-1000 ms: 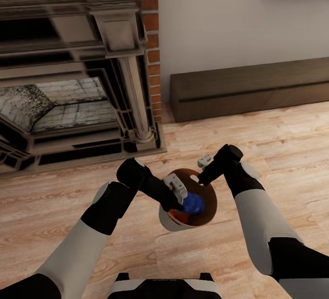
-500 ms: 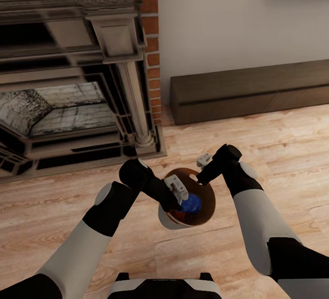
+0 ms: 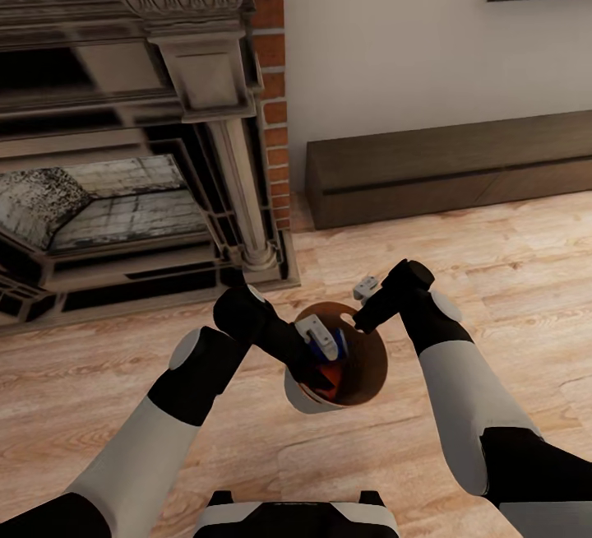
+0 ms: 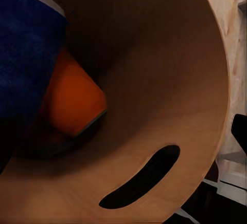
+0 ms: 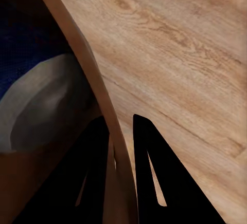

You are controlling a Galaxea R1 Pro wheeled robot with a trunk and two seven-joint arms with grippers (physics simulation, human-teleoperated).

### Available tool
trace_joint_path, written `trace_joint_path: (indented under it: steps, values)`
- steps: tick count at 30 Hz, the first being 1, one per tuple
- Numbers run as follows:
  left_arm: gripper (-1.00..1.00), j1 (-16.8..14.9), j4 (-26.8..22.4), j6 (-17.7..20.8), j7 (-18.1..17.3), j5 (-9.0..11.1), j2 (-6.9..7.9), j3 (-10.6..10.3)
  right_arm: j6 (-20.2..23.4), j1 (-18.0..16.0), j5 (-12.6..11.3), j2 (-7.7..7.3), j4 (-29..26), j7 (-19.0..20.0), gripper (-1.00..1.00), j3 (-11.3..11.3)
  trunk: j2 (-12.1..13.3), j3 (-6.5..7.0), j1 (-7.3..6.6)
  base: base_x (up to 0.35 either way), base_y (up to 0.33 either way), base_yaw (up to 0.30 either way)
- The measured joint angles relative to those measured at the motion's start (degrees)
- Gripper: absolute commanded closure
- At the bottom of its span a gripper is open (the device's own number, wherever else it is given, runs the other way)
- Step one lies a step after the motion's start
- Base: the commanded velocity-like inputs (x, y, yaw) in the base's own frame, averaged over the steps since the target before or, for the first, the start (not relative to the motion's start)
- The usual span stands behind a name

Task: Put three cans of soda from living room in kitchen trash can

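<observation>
I pinch the tash can rim in the right gripper (cans inside), with the left gripper down inside by the blue can.

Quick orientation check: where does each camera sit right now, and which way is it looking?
Head view: from the head, forward and down at the bin on the wood floor by the fireplace; both arms show.
Left wrist view: by the left tool, looking into the bin at the blue can and orange can.
Right wrist view: by the right tool, its fingers straddling the bin wall.
All three share the bin.
</observation>
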Motion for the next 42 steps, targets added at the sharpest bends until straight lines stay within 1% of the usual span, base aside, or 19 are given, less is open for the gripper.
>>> trace_joint_path:
  steps: [2, 3, 5, 7, 9, 11, 14, 15, 17, 19, 23, 25, 28, 31, 33, 36, 37, 39, 42]
  values:
    - [-1.00, 0.0, -1.6, 0.0, -2.0, 0.4, 1.01, 0.2, 0.0, 0.0, 0.4, -0.04, 0.0, 1.8, 1.00, -0.2, 0.0, 0.00, 0.00, 0.005, 0.000, 0.000]
    - [-1.00, 0.1, -3.7, 0.0, -3.5, -0.9, 1.18, 0.3, 0.3, 0.0, -0.6, -0.11, 0.0, 1.9, 1.00, 0.0, 0.0, 0.00, -0.01, 0.003, 0.000, 0.000]
    - [-1.00, 0.1, -6.0, 0.0, -5.5, -0.9, 1.31, 0.5, 0.4, 0.0, -0.9, -0.13, 0.1, 2.0, 1.00, -0.2, 0.0, 0.00, 0.00, 0.002, 0.000, 0.000]
    - [-1.00, 0.0, -8.5, 0.0, -6.3, -0.7, 2.43, 0.7, 0.2, 0.0, -0.7, -0.19, 0.7, 1.9, 1.00, -0.1, 0.0, 0.00, 0.00, 0.001, 0.000, 0.000]
    - [-1.00, 0.0, -10.0, 0.0, -6.3, 0.3, 4.80, 1.5, 0.4, 0.0, -1.0, -0.21, 2.0, 2.0, 1.00, -0.1, 0.0, 0.00, 0.00, 0.000, 0.000, 0.000]
    - [-1.00, 0.0, -11.0, 0.0, -6.3, 3.6, 7.49, 4.4, 0.2, 0.0, -0.9, -0.23, 2.9, 1.9, 1.00, 0.0, 0.0, 0.00, 0.00, 0.000, 0.000, 0.000]
    - [-1.00, 0.0, -11.4, 0.0, -6.3, 6.5, 9.50, 7.8, 0.1, 0.0, -0.8, -0.23, 3.4, 0.8, 1.00, -0.1, 0.0, 0.00, 0.00, 0.000, 0.000, 0.000]
    - [-1.00, 0.0, -11.5, 0.0, -6.3, 7.7, 11.25, 9.5, 0.4, 0.0, -0.9, -0.16, 3.7, -0.7, 1.00, -0.4, 0.0, 0.01, 0.01, 0.000, 0.000, 0.000]
    - [-1.00, 0.0, -11.6, 0.0, -6.3, 8.9, 12.55, 10.6, -0.3, 0.0, -0.3, -0.20, 3.8, -2.0, 1.00, -0.3, 0.0, 0.00, 0.00, 0.000, 0.000, 0.000]
    - [-1.00, 0.0, -11.7, 0.0, -6.3, 11.6, 14.44, 12.5, 0.2, 0.0, -1.2, -0.15, 3.9, -2.2, 1.00, -0.5, 0.0, 0.00, 0.00, 0.000, 0.000, 0.000]
    - [-1.00, 0.0, -11.7, 0.0, -6.3, 18.0, 19.52, 17.1, 0.0, 0.0, -1.0, -0.21, 4.0, -2.8, 1.00, -0.7, 0.0, 0.00, 0.00, 0.000, 0.000, 0.000]
    - [-1.00, 0.1, -11.6, 0.0, -6.3, 21.8, 22.95, 20.6, 0.0, 0.0, -1.1, -0.45, 4.0, -2.7, 1.00, -0.8, 0.0, 0.00, 0.00, 0.000, 0.000, 0.000]
    - [-1.00, 0.4, -11.4, -1.2, -6.3, 24.5, 26.08, 24.7, 0.0, 0.0, -1.4, -0.80, 4.0, -2.5, 1.00, -1.0, 0.0, 0.00, 0.00, 0.000, 0.000, 0.000]
    - [-1.00, 0.7, -11.2, -3.2, -6.3, 25.2, 27.07, 27.7, -0.2, 0.1, -1.4, -1.78, 4.0, -2.4, 1.00, -1.1, 0.0, 0.00, 0.00, 0.000, 0.000, 0.000]
    - [-1.00, 1.6, -10.9, -4.6, -6.3, 25.5, 27.48, 31.3, -0.2, 0.0, -1.5, -3.56, 4.0, -2.2, 1.00, -2.2, 0.0, 0.01, 0.00, 0.000, 0.000, 0.000]
    - [-1.00, 4.7, -9.6, -8.2, -6.3, 25.5, 27.29, 35.1, -0.3, 0.0, -1.5, -4.97, 4.0, -2.1, 1.00, -4.2, 0.0, 0.00, 0.00, 0.000, 0.000, 0.000]
    - [-1.00, 6.1, -8.8, -10.1, -6.3, 25.5, 27.21, 37.4, 0.3, 0.0, -1.9, -5.66, 4.0, -1.9, 1.00, -5.1, 0.0, 0.00, 0.00, 0.000, 0.000, 0.000]
    - [-1.00, 7.8, -7.6, -12.4, -6.3, 25.6, 27.06, 40.3, 0.1, 0.0, -1.7, -6.94, 4.0, -2.0, 1.00, -5.9, 0.0, 0.00, 0.00, 0.000, 0.000, 0.000]
    - [-1.00, 9.9, -6.3, -15.5, -6.3, 25.5, 26.26, 42.5, -0.5, 0.0, -1.1, -9.46, 4.0, -2.4, 1.00, -6.4, 0.0, 0.00, 0.00, 0.000, 0.000, 0.000]
